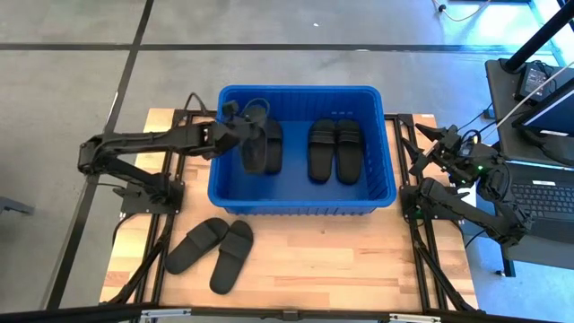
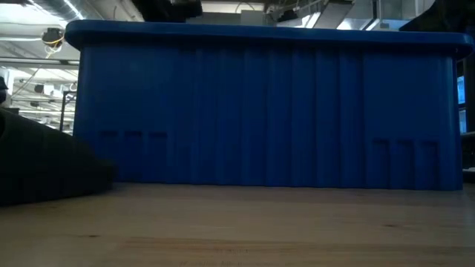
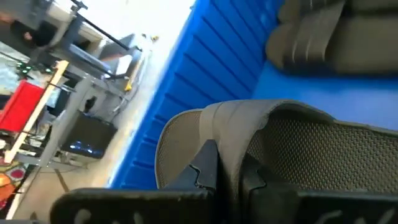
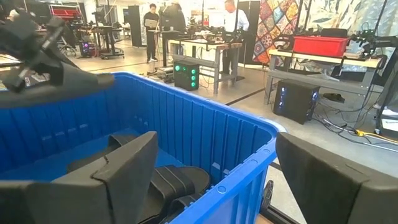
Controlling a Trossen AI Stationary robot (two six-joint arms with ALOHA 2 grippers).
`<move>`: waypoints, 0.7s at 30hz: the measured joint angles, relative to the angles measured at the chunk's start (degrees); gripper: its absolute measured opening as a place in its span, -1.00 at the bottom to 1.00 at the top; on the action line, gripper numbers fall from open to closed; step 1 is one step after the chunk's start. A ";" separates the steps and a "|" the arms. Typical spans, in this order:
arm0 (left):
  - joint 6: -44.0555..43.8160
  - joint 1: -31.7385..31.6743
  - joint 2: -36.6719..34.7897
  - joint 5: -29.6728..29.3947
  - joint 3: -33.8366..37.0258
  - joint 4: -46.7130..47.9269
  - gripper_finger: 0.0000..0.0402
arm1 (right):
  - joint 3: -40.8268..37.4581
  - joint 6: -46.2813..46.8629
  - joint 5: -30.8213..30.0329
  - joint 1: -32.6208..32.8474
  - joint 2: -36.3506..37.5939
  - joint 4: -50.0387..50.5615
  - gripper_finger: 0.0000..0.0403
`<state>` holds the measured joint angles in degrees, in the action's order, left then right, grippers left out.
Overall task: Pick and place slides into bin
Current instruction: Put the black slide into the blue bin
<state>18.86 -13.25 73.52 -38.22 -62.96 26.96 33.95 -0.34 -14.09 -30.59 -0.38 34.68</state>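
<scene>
While the low view gave us little beyond the bin's (image 2: 267,104) long blue wall filling the frame, with one dark slide cut off at the picture's edge (image 2: 44,167), the high view laid out the whole table (image 1: 314,269).

From above we counted six slides. Two lay side by side on the bin floor toward the right arm's side (image 1: 335,149). Two more lay loose on the table in front of the bin, near its left corner (image 1: 212,253). The remaining two sat in the left part of the bin under the left gripper (image 1: 240,135), overlapping as one dark mass (image 1: 265,148), so we could not tell there where one ended and the other began.

The left wrist view settled part of that: the left gripper's fingers (image 3: 205,171) stood narrow, pinched on the strap of a slide (image 3: 267,146), with another slide (image 3: 336,34) beyond it on the blue floor. Whether the held slide touched the floor we could not tell.

The right gripper (image 1: 439,144) waited outside the bin, beside its right wall. Its wrist view showed its two fingers (image 4: 118,177) spread wide with nothing between them, looking over the rim at the slides inside. That view also caught people standing among benches in the room behind.
</scene>
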 joint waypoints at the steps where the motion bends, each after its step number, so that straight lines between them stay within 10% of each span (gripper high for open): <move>1: 0.85 -0.75 0.61 1.00 0.00 0.29 -0.98 | 0.00 0.00 0.00 0.02 0.00 -0.02 0.62; 21: 7.26 -13.20 9.63 11.07 0.09 1.25 -0.98 | 0.00 0.33 -4.31 0.02 0.00 0.00 0.62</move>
<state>26.12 -26.45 83.14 -27.15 -62.87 28.21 33.95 -0.01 -18.39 -30.57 -0.38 34.68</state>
